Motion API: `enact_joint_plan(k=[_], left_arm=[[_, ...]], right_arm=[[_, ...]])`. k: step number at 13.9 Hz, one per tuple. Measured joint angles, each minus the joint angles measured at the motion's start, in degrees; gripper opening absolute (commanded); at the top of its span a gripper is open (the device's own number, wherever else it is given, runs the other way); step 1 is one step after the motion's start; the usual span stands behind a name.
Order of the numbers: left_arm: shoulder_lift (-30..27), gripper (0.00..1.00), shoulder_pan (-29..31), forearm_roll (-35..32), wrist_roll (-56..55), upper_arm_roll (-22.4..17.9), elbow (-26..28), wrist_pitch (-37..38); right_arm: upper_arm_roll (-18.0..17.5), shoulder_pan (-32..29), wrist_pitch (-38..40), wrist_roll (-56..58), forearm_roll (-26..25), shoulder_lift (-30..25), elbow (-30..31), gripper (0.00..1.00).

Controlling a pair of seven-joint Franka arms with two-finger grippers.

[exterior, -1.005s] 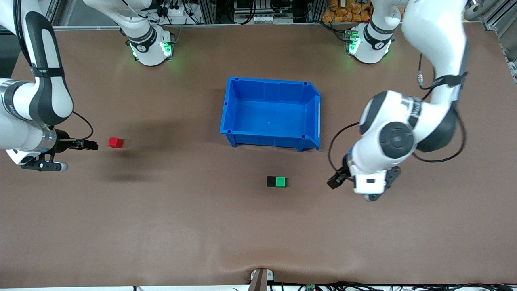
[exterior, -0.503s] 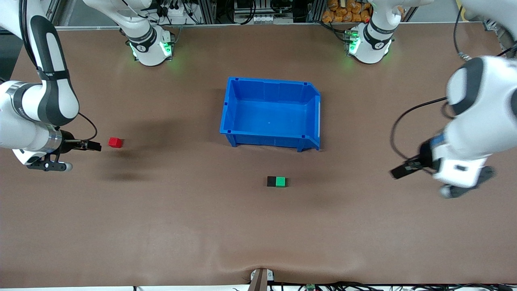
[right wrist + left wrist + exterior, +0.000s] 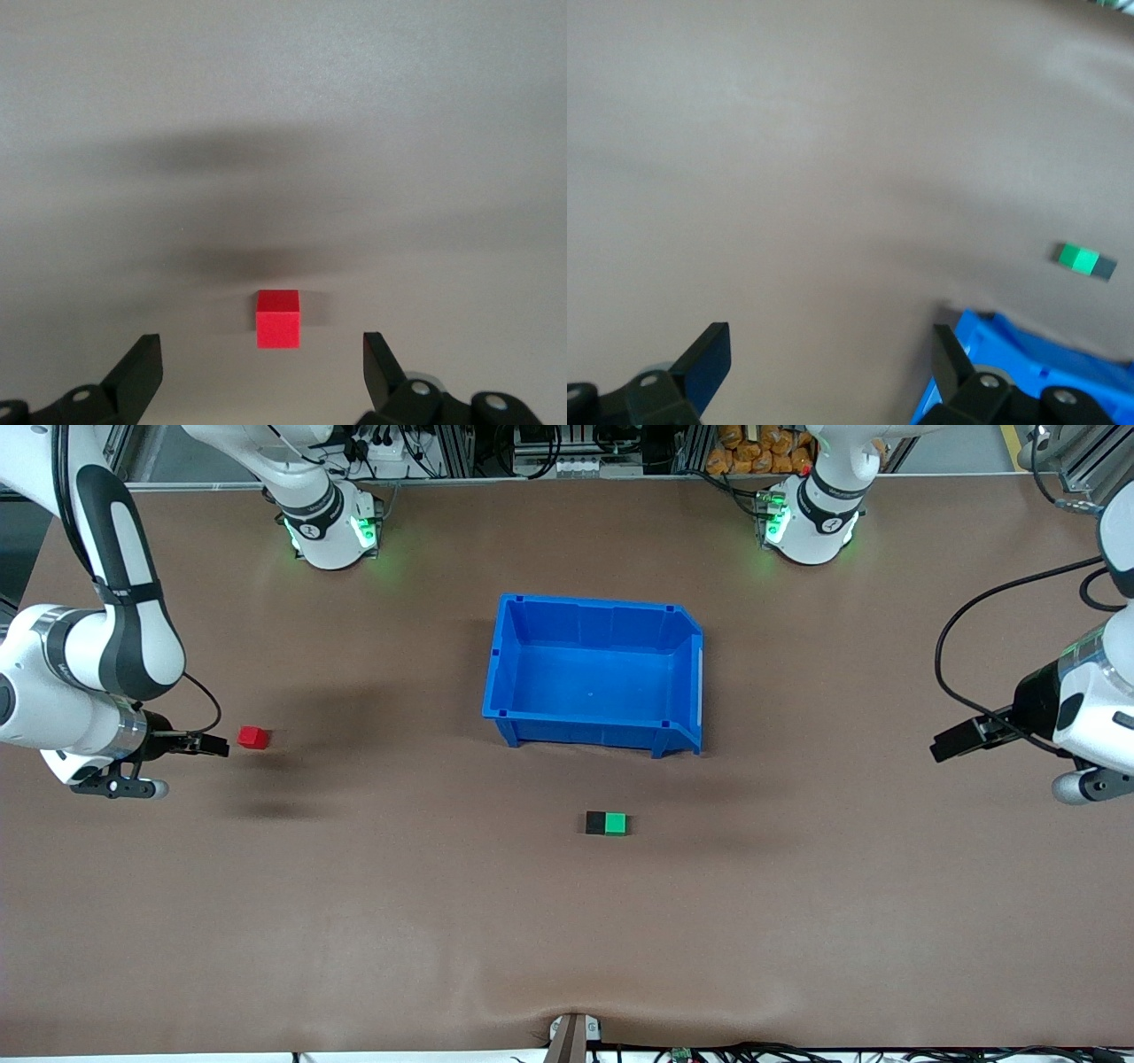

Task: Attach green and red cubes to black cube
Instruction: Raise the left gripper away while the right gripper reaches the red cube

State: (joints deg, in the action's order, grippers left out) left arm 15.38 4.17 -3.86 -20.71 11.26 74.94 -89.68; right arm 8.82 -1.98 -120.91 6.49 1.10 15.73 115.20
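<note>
The black cube (image 3: 595, 823) and the green cube (image 3: 615, 824) sit joined side by side on the table, nearer the front camera than the blue bin; the pair also shows in the left wrist view (image 3: 1085, 260). The red cube (image 3: 252, 737) lies alone toward the right arm's end of the table. My right gripper (image 3: 213, 747) is open and empty, close beside the red cube, which lies just ahead of its spread fingers in the right wrist view (image 3: 278, 320). My left gripper (image 3: 950, 746) is open and empty, raised at the left arm's end of the table.
A large empty blue bin (image 3: 516, 662) stands mid-table, farther from the front camera than the joined cubes; its corner shows in the left wrist view (image 3: 1028, 354). The two arm bases stand along the table's top edge.
My left arm has swung away from the joined cubes toward its own end of the table. My right gripper has crept a little closer to the red cube. The cubes have not moved.
</note>
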Motion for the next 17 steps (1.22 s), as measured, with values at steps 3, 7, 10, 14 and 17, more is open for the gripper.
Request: enact_joint_plan(k=[3, 7, 10, 14, 17], left_arm=[[-2.7, 1.00, 3.3, 0.0, 5.6, 1.4, 1.7, 2.2], [-10.9, 1.00, 1.2, 0.0, 7.5, -0.9, 11.0, 2.5], [-17.1, 1.00, -1.2, 0.0, 7.5, -1.8, 18.2, 2.0], [-20.6, 1.00, -1.1, 0.0, 10.3, -2.0, 21.3, 2.8], [-21.1, 1.00, -1.1, 0.0, 14.3, -2.4, 21.3, 3.9]], right_arm=[[-0.1, 0.0, -0.2, 0.0, 0.0, 0.6, 0.0, 1.00], [0.0, 0.0, -0.9, 0.0, 0.0, 2.5, 0.0, 1.00], [0.0, 0.0, -1.3, 0.0, 0.0, 3.0, 0.1, 1.00], [0.0, -0.1, -1.3, -0.1, 0.0, 3.6, 0.1, 1.00], [0.1, -0.2, -1.4, -0.2, 0.0, 4.9, 0.1, 1.00]])
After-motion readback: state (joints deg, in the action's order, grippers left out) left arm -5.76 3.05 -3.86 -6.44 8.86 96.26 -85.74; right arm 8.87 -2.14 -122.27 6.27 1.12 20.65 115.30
